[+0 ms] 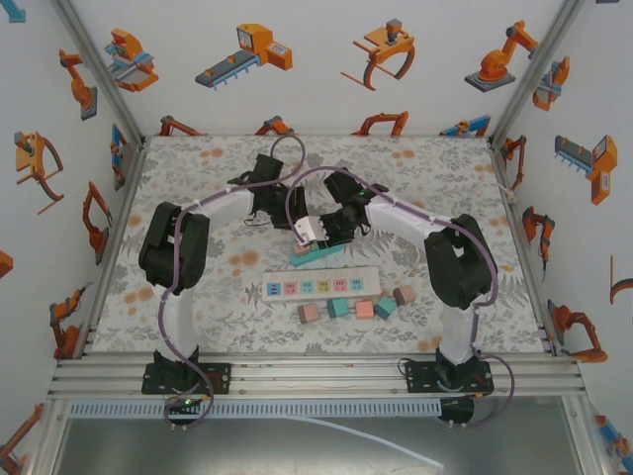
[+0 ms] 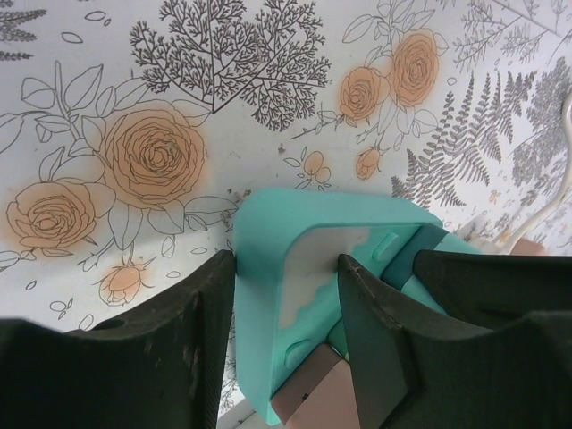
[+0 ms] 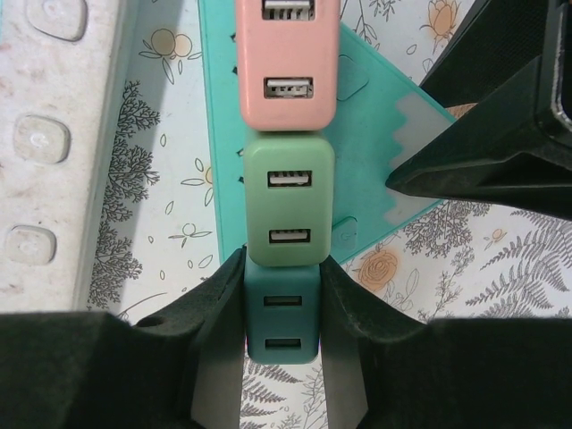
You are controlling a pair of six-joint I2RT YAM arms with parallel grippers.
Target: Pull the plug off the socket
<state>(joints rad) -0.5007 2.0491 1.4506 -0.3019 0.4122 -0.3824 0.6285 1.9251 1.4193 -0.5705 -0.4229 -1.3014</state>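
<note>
Left side first: my left tool [image 2: 284,273] straddles the end of the socket [image 2: 264,241], which lies mid-desk [image 2: 268,134]. The fingers stand a little apart, and I can't tell whether they pinch it. The socket carries a row of three: pink plug [image 3: 286,63], green plug [image 3: 289,201], dark plug [image 3: 282,322]. Over on the right, my right tool [image 3: 281,262] is clamped on the dark plug's flat sides. I'd judge it hard, smooth, light plastic that may slip. The light socket will lift too unless braced, so pull straight.
</note>
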